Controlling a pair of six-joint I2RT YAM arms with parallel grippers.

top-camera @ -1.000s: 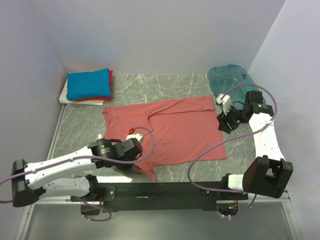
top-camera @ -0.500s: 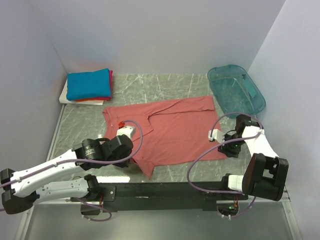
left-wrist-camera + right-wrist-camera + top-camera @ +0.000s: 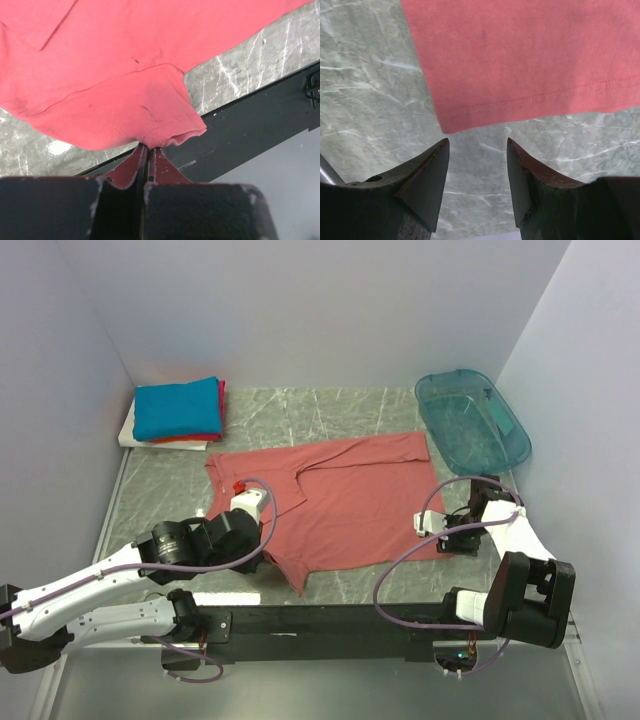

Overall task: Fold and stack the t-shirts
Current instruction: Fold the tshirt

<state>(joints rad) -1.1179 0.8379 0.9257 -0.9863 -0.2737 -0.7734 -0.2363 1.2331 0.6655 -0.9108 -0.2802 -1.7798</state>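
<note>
From above, the left arm (image 3: 190, 545) covers the near-left part of the salmon-pink t-shirt (image 3: 350, 505) and hides the fingertips of the left end effector (image 3: 148, 150). At the far-left corner of the counter (image 3: 350, 410), the blue t-shirt (image 3: 177, 408) hides most of the red t-shirt (image 3: 221, 390) and the white t-shirt (image 3: 128, 432). Both wrist views cut the salmon-pink cloth off at their edges.

The top camera looks down from high at the near edge over the whole table (image 3: 350, 410). Both wrist cameras look down from close above the salmon-pink t-shirt (image 3: 360, 510), which all views share.
</note>
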